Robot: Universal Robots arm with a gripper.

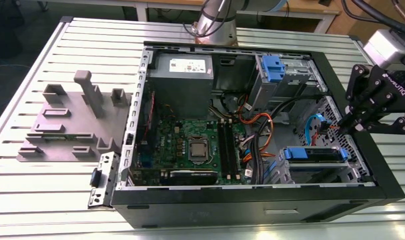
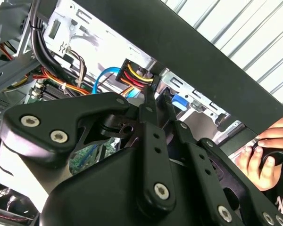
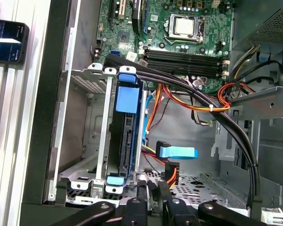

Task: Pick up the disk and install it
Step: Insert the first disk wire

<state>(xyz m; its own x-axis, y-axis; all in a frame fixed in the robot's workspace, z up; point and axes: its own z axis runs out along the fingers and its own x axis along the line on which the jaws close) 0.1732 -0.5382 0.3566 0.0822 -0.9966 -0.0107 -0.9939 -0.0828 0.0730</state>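
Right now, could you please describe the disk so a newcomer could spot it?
Find the open computer case on the table. In its corner nearest the gripper sits the disk, black, framed in blue; the other blue bracket stands nearer the power supply.

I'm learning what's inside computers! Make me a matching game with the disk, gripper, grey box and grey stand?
Things: 1 disk; 2 gripper; 3 grey box; 4 grey stand.
Places: A on the table, outside the case; B in the metal bay, blue tabs at its ends; C over the case's wall, exterior view's right; D inside the case, white label.
Pairs: 1-B; 2-C; 3-D; 4-A.
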